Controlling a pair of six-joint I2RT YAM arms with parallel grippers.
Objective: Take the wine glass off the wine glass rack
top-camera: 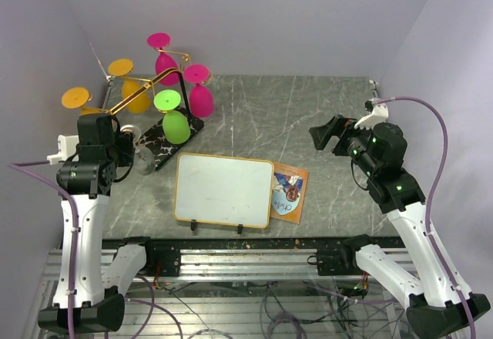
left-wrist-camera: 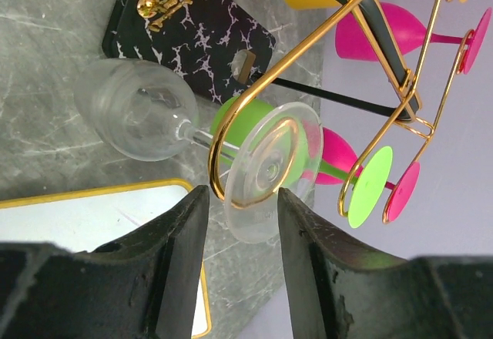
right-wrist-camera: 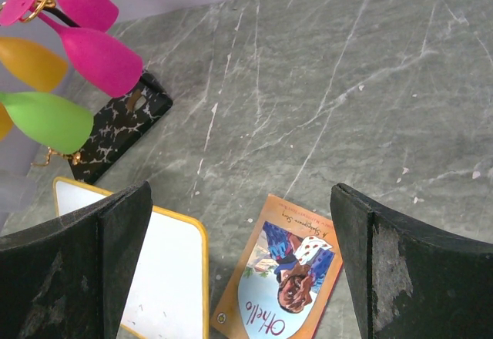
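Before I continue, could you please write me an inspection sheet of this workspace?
Surface: grey veined table.
Job's things: wine glass rack at back left; clear wine glass hanging from it by its stem; green glass, pink glasses and orange glasses also hung.
Clutter: whiteboard; Othello book beside it.
Grippers: left gripper open around the clear glass's foot; right gripper open, empty.
Cables: purple cable on each arm.
Surroundings: lavender walls.

From above and behind me, one camera looks down over the table (top-camera: 308, 115). My left wrist camera peers closely at the rack (left-wrist-camera: 192, 27); my right wrist views it from afar, across the whiteboard (right-wrist-camera: 177, 277).
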